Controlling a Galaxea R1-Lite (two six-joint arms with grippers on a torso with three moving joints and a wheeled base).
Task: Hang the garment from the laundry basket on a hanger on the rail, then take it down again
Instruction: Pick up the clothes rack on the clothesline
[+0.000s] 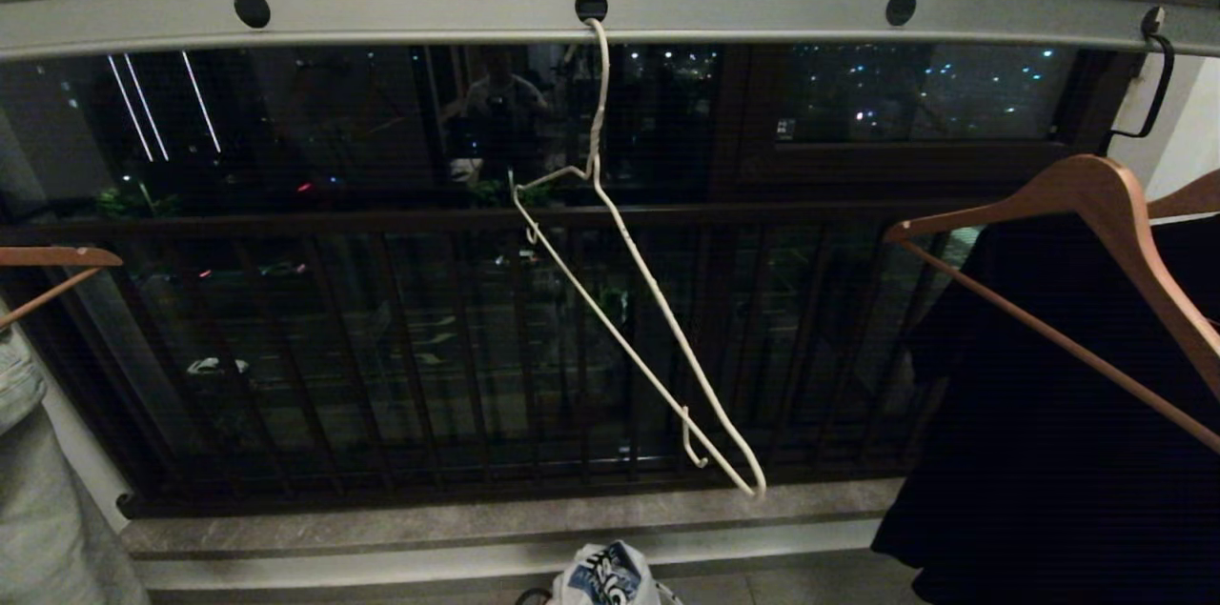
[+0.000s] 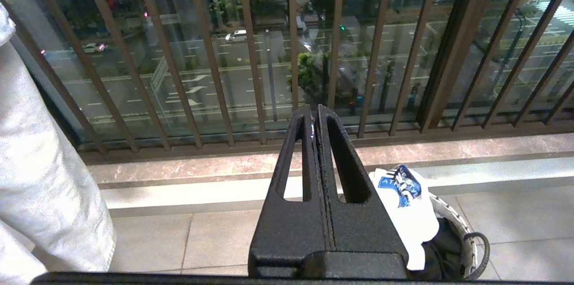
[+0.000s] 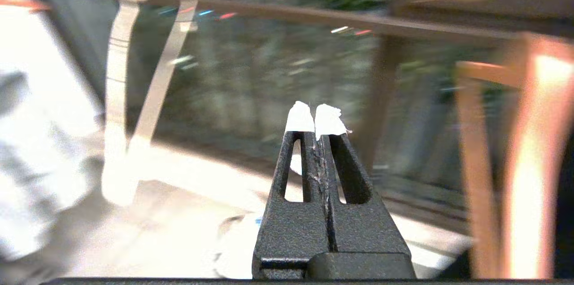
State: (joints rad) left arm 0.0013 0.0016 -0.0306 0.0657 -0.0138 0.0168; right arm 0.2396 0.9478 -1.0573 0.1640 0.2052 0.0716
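Note:
The white wire hanger (image 1: 599, 100) hangs empty and tilted from the middle hole of the pale grey rail (image 1: 429, 14). Below it, at the bottom edge of the head view, the white garment (image 1: 605, 576) with its blue graphic lies bunched. In the left wrist view the garment (image 2: 406, 204) rests on top of the laundry basket (image 2: 462, 231), over something black. My left gripper (image 2: 315, 112) is shut and empty, just beside the basket. My right gripper (image 3: 315, 119) is shut and empty, with the hanger (image 3: 119, 74) blurred ahead of it. Neither gripper shows in the head view.
Brown wooden hangers (image 1: 1096, 205) with a black garment (image 1: 1048, 453) hang at the right. Another wooden hanger (image 1: 48, 262) and pale cloth (image 1: 38, 491) are at the left. Dark balcony bars (image 1: 381, 348) and a stone sill (image 1: 477, 514) stand behind.

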